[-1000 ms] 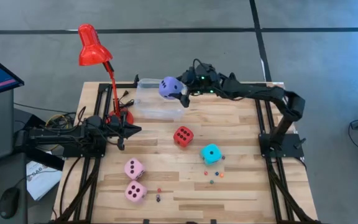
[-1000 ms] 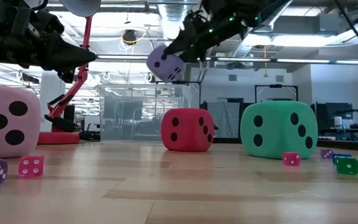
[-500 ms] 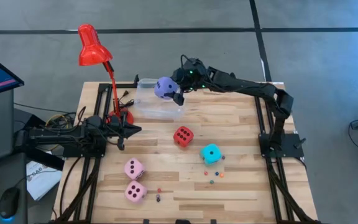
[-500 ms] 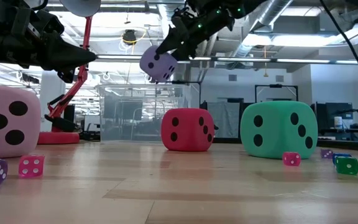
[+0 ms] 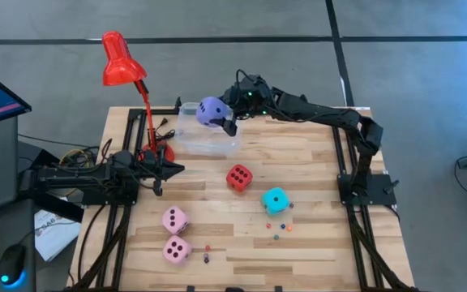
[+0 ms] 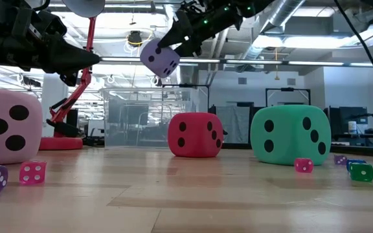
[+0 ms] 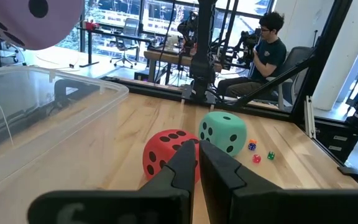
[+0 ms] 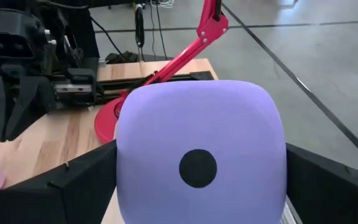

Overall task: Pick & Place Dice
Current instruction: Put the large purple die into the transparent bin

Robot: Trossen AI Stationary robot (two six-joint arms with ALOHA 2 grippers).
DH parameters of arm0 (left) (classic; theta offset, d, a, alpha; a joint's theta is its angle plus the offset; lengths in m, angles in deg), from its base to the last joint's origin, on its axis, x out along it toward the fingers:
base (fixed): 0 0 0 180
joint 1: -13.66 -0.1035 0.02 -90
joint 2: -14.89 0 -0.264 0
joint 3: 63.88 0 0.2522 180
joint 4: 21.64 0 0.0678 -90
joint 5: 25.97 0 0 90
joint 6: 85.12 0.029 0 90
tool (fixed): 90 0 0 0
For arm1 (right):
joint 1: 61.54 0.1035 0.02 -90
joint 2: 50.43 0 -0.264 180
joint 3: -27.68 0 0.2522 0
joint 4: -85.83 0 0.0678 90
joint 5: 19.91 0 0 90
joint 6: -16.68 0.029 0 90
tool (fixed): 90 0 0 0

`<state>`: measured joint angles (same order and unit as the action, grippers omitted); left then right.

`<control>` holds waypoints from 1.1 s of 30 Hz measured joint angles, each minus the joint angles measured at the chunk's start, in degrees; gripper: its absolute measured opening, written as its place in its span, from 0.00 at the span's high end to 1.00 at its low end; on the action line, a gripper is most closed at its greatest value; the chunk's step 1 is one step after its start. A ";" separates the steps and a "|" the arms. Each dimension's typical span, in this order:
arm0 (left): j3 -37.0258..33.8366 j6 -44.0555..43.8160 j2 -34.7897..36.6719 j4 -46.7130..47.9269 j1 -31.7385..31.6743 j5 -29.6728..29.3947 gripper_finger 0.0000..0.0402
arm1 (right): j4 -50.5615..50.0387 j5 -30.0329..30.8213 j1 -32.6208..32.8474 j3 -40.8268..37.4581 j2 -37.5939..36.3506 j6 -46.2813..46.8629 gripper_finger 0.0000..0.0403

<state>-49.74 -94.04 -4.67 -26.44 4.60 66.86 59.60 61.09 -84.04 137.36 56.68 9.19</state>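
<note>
Right end effector (image 5: 232, 122) spread wide around lavender die (image 5: 210, 112), above clear bin (image 5: 205, 142)

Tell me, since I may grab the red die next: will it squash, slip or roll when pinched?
The red die probably gives a little: its corners look rounded and soft, like the purple die between the right gripper's fingers. It likely won't roll far, since it sits flat on the table. It seems light for its bulk, though I can't be sure.
</note>
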 joint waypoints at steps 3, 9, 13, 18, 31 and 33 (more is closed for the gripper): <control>0.00 0.00 0.01 0.00 0.00 -0.02 0.97 | 1.83 0.00 0.00 0.00 0.00 0.00 0.02; -0.02 0.02 -0.01 0.00 0.00 0.00 0.97 | 5.39 0.00 0.46 0.00 0.00 0.00 0.02; -0.01 0.01 -0.01 -0.02 0.00 0.00 0.97 | 4.94 0.00 0.97 0.00 0.00 0.00 0.02; 0.00 0.00 -0.01 0.00 0.00 0.00 0.97 | 3.82 0.00 1.55 0.00 0.00 0.00 0.02; -0.01 0.02 0.00 0.00 0.00 -0.01 0.97 | 0.30 0.00 1.70 -0.04 0.02 -0.48 0.01; -0.01 0.02 0.01 0.00 -0.02 -0.02 0.97 | 0.81 0.00 1.44 -0.04 0.02 -0.44 0.01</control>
<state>-49.74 -94.03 -4.67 -26.44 4.59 66.85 60.42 61.09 -82.60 137.32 56.71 8.75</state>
